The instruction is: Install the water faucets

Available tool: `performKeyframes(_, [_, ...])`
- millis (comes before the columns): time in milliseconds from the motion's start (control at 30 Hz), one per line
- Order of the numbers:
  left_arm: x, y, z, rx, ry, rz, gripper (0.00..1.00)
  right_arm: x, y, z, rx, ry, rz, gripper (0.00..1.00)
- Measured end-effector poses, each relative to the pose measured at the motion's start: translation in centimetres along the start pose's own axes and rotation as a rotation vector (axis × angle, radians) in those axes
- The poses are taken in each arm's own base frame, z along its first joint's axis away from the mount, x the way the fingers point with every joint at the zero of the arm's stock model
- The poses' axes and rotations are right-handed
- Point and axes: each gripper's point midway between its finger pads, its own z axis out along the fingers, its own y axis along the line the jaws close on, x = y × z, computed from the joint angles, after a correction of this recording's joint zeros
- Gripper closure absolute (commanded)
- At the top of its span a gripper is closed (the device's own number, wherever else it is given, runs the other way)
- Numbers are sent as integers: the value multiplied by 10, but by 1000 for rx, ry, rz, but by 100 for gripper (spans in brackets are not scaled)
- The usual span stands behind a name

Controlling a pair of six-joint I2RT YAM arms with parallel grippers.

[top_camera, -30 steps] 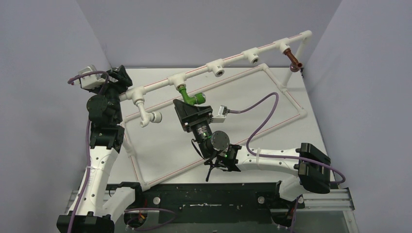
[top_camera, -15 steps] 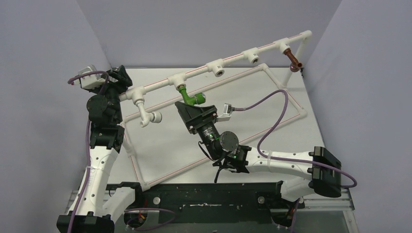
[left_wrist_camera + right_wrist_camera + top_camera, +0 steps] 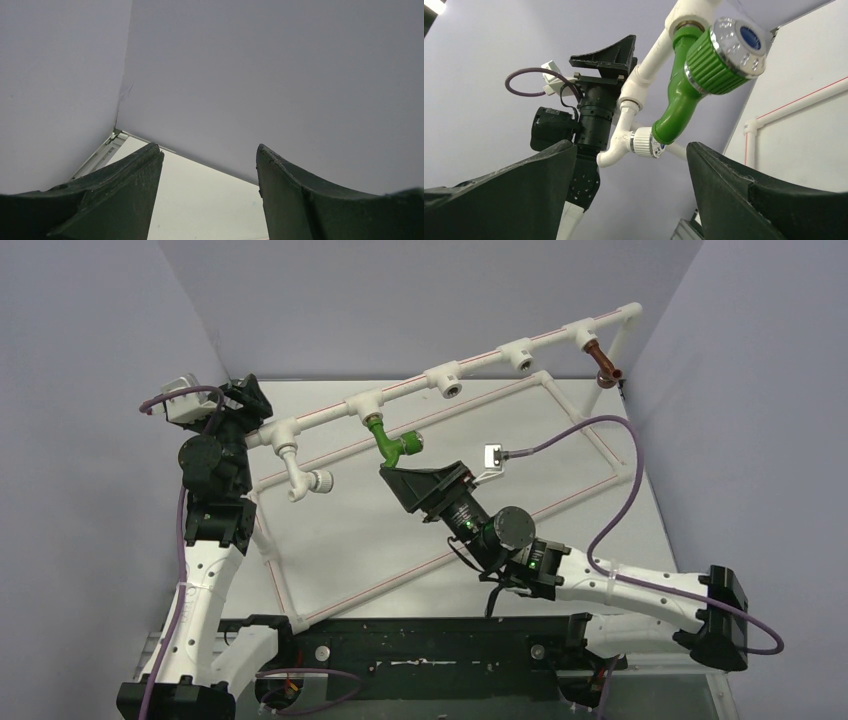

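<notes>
A bright green water faucet hangs from a white tee socket on the raised pipe, its silver-rimmed knob facing my right wrist camera. My right gripper sits just below and to the right of it, open, with the green faucet above the gap and untouched. The reddish-brown water faucet hangs from the tee at the pipe's far right end. My left gripper is up by the pipe's left end, open; between its fingers only wall and table show.
A white faucet hangs from the leftmost tee. Two tee sockets on the raised pipe stand open. A rectangular white pipe frame lies on the table. Grey walls close in at left, back and right.
My right gripper has opened and drawn back down and to the right from the green faucet, its arm swinging right. The faucet stays in its socket. The left arm is unmoved.
</notes>
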Motion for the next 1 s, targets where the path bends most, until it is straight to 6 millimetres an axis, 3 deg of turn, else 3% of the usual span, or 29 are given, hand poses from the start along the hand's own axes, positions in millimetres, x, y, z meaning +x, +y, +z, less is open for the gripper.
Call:
performKeyframes(167, [0, 0, 0, 0, 0, 0, 34, -21, -5, -13, -10, 36, -177, 17])
performKeyframes(400, [2, 0, 2, -2, 3, 2, 34, -41, -18, -27, -27, 105, -577, 15])
performKeyframes(667, [2, 1, 3, -4, 6, 4, 34, -56, -5, -42, -180, 142, -1121, 13])
performKeyframes(800, [3, 1, 4, -5, 7, 5, 34, -61, 2, -42, -263, 152, -1396, 12])
performKeyframes(1000, [3, 2, 4, -6, 7, 5, 34, -55, -5, -40, -364, 195, -1770, 10])
